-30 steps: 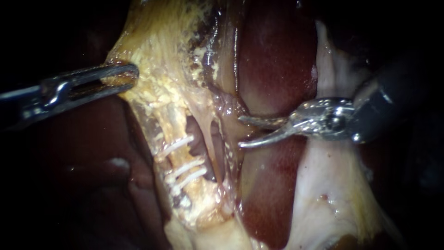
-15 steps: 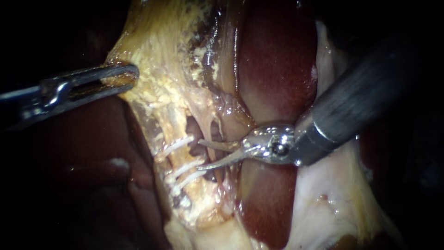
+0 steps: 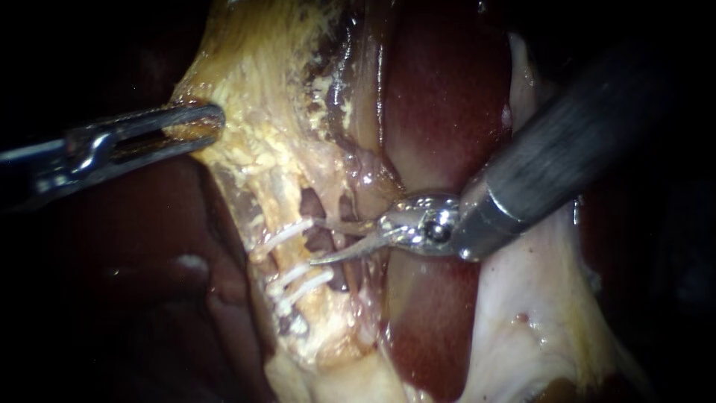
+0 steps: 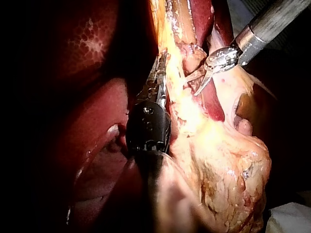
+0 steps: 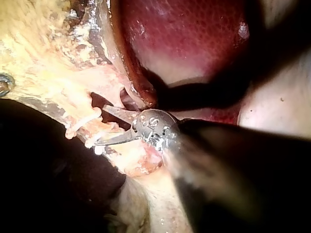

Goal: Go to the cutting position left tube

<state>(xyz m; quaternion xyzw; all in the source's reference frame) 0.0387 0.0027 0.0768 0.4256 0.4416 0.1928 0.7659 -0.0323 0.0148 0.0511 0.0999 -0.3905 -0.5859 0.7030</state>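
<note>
The left tube (image 3: pixel 277 195) is a pale yellow strand running down the middle, crossed by three white clips (image 3: pixel 282 235). My right instrument (image 3: pixel 316 241) comes in from the upper right with its curved blades open. Their tips lie at the tube's right edge, in the gap between the upper clip and the two lower ones. A thinner strand (image 3: pixel 344 205) lies just right of the tube, where the blades cross. In the right wrist view the open blades (image 5: pixel 101 125) point at the clips (image 5: pixel 80 122). My left instrument (image 3: pixel 211 123) is shut on yellow gallbladder tissue (image 3: pixel 246 89), also seen from its own wrist (image 4: pixel 159 80).
Dark red liver (image 3: pixel 440 97) lies behind and right of the tubes. Pale whitish tissue (image 3: pixel 522 298) hangs under the right instrument's shaft. Fatty yellow tissue (image 4: pixel 228 165) bulks beside the left instrument's shaft.
My right instrument has moved left from over the liver to the clipped left tube, its blades staying open. The left instrument has kept its hold and place.
</note>
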